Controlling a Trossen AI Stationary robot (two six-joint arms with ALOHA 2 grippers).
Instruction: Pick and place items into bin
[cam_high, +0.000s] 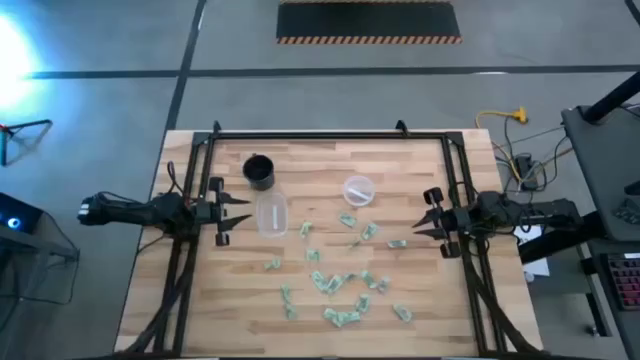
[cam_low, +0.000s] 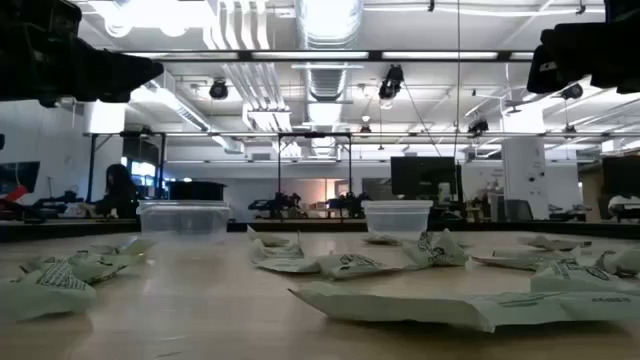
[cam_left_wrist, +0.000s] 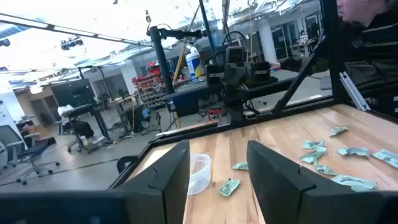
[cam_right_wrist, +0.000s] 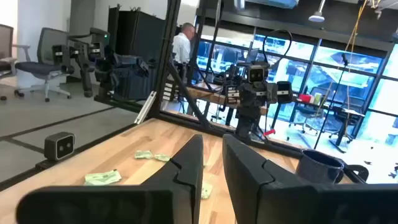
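Many small pale green-and-white wrinkly items (cam_high: 340, 283) lie scattered over the middle and near half of a light wooden table (cam_high: 420, 160), most thickly in a loose cluster toward its near edge, with a few strays further up. Just beyond the scatter stand two clear plastic containers, one roughly rectangular (cam_high: 271, 214) toward the left and one round (cam_high: 358, 189) nearer the centre; either may be the bin, and both look empty from above. A black cup (cam_high: 259, 171) stands just behind the rectangular container. The left gripper (cam_high: 232, 212) hangs above the table's left edge, close beside the rectangular container, its two fingers spread apart with nothing between them. The right gripper (cam_high: 428, 220) hangs at the right edge, its fingers drawn near together with only a narrow gap and nothing held. Both are raised clear of the wood and point inward toward each other. No item is in contact with either gripper; the nearest pieces lie between the two, a little nearer the right one. The step in hand seems to be choosing a first piece. It would go best by picking an outlying, separate piece, coming straight down with fingers spread on either side, and closing low against the wood, since the pieces are thin and flat.
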